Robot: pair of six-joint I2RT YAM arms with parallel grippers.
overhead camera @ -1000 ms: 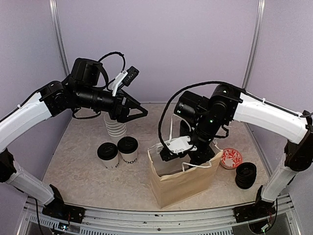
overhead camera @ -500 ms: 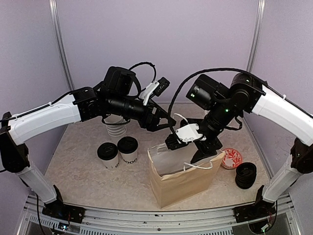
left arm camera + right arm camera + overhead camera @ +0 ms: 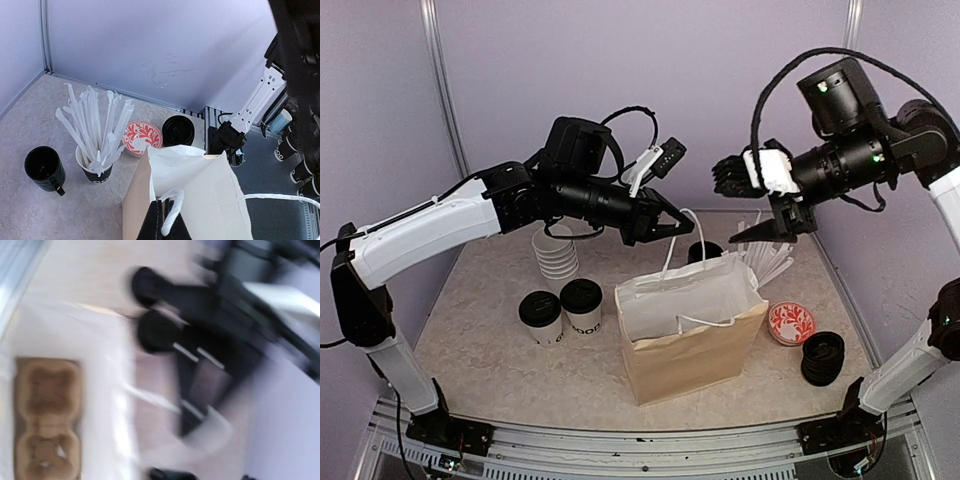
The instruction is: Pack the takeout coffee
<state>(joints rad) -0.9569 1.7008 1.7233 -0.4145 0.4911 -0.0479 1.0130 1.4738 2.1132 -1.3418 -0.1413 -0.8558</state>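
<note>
Clock read on the top view, 12 at the far wall.

- Left gripper (image 3: 685, 226) reaches across to the centre, jaws closed on the rear handle (image 3: 172, 192) of the paper bag (image 3: 690, 350). The cord runs up taut to the fingertips. Judged purpose: keep the bag upright and its mouth pulled open for loading.
- Right gripper (image 3: 760, 232) hangs raised at 1 o'clock of the bag, well above it, jaws apart and nothing seen between them. Its wrist view is badly blurred. It shows a brown moulded tray (image 3: 47, 415), apparently on the bag's floor, ready to seat cups.
- Takeout coffee cups (image 3: 561, 312): two, lidded, standing touching side by side at 9 o'clock of the bag, near it, not yet packed. Neither gripper is on them. Since the left one is busy with the handle, the lift likely falls to the right arm, a long reach across the bag.
- At 12 o'clock of those cups stands a stack of white cups (image 3: 557, 258).
- At 12 to 1 o'clock of the bag: a black mug (image 3: 44, 169) and a black cup of white sticks (image 3: 95, 150).
- At 3 o'clock: a red patterned dish (image 3: 791, 323), then a stack of black lids (image 3: 822, 357).

Surface: table (image 3: 480, 370) is a beige, speckled, matt sheet. Enclosure has pale lilac walls on three sides, with metal uprights at the rear corners.
</note>
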